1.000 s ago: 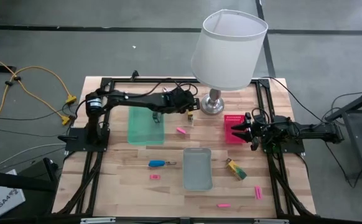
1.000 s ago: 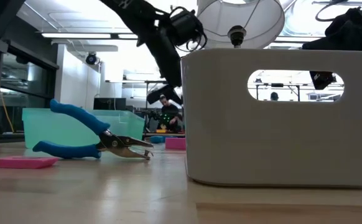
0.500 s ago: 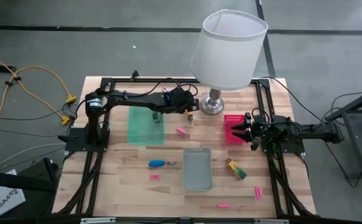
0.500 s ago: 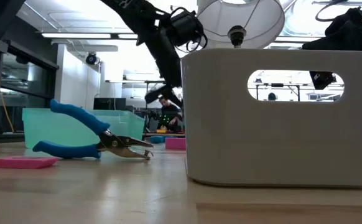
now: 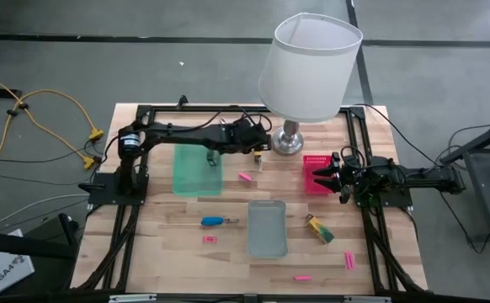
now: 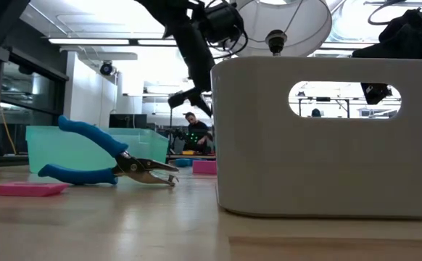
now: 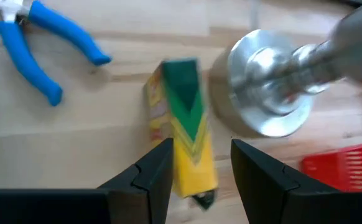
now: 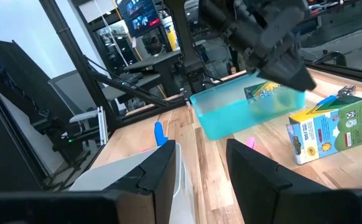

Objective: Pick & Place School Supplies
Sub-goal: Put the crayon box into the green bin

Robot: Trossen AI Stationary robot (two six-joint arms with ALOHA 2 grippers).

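Rising slightly by the low view, the left gripper [image 7: 196, 163] is hovering with parted fingers over the yellow-and-green cardboard box [image 7: 184, 130] beside the silver lamp base [image 7: 265, 93], probably lining up a grasp, while the right gripper [image 5: 323, 176] is waiting, fingers apart, over the pink tray [image 5: 315, 159].

So from up top: the left hand [image 5: 259, 152] is reached way across the table [image 5: 161, 252], sitting just beside the lamp [image 5: 308, 67] base, past the green tray [image 5: 196, 172]. The right hand [image 5: 322, 175] is parked over the pink tray [image 5: 315, 160]. A grey tray [image 5: 267, 228] sits mid-table with the blue-handled pliers [image 5: 214, 221] beside it and a yellow-and-green piece [image 5: 319, 228] on its other side. Pink bars are scattered around: one [image 5: 245, 177] near the left hand, others at [image 5: 209, 239], [image 5: 302, 277] and [image 5: 348, 261].
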